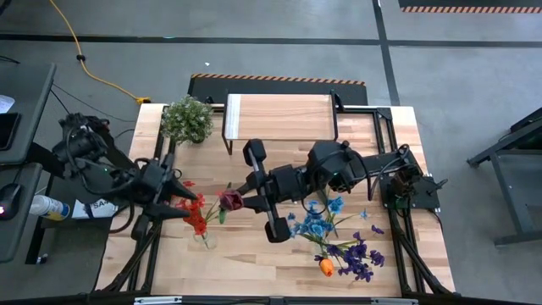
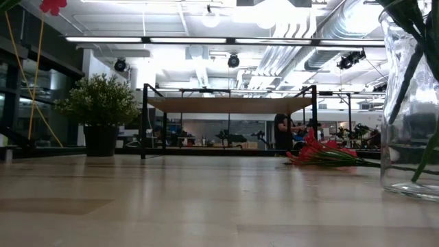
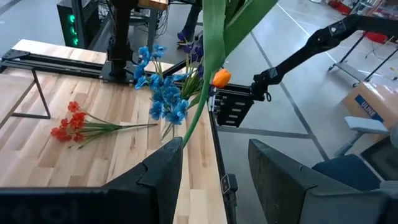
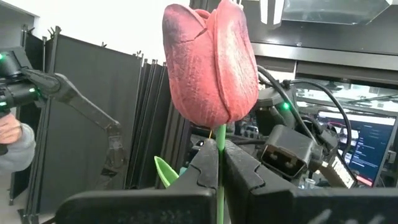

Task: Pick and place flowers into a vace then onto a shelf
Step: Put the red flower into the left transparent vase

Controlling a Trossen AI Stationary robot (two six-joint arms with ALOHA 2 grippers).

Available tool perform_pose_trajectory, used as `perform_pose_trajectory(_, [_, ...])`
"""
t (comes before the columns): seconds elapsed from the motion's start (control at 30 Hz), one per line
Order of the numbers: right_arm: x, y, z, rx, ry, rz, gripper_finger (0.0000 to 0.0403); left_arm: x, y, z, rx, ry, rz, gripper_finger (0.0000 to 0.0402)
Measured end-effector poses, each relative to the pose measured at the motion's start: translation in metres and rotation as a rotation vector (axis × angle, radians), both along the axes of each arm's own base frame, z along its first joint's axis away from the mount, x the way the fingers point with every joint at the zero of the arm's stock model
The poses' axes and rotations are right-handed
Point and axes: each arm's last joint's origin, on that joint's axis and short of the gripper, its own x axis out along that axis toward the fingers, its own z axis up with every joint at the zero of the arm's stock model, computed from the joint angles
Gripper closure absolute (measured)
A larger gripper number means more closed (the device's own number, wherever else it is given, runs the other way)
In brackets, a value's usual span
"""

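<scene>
At centre frame of the high view, my right gripper point(image 1: 240, 199) is closed on the stem of the dark red tulip point(image 1: 230, 201); the right wrist view shows both fingers point(image 4: 205, 168) pinched together on the thin stem just below the bloom. My left gripper point(image 1: 176, 203) sits at centre left, fingers partly apart, much higher than the glass vase point(image 1: 202, 237), which already holds red-bloomed stems. A green stem point(image 3: 202, 93) passes across the left wrist view next to one finger point(image 3: 163, 171); whether that finger touches it cannot be determined.

Remaining flowers lie on the table: blue flowers point(image 1: 315, 222), purple flowers point(image 1: 361, 257) and 1 orange tulip point(image 1: 326, 268) at lower right, and a red-bloomed one near the vase. The shelf point(image 1: 279, 117) stands at upper centre, the potted plant point(image 1: 187, 119) to its left.

Hazards, as I judge them:
1. A grip this near the bloom leaves the long stem free to swing, so it may miss the vase mouth.
2. If both grippers come down to 1 vase, a knock could tip it.
3. Stems already inside may block entry.
</scene>
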Motion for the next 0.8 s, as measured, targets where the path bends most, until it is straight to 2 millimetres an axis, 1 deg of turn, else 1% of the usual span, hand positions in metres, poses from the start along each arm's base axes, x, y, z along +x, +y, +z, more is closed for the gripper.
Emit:
perform_pose_trajectory(0.17, [0.0,0.0,0.001,0.019,-0.007,0.007,0.0402,0.008,-0.009,-0.003,0.02,0.001,-0.005,0.0185])
perform_pose_trajectory(0.43, [-0.001,0.0,0.002,0.028,-0.012,0.012,0.0402,0.021,-0.022,-0.001,0.069,-0.064,-0.036,0.0185])
perform_pose_trajectory(0.6, [-0.001,0.001,0.002,0.031,-0.011,0.014,0.0402,0.024,-0.022,-0.001,0.094,-0.079,-0.006,0.0185])
perform_pose_trajectory(0.8, [-0.001,0.001,0.002,0.042,-0.005,0.037,0.0402,0.041,-0.013,-0.001,0.073,-0.075,0.022,0.0185])
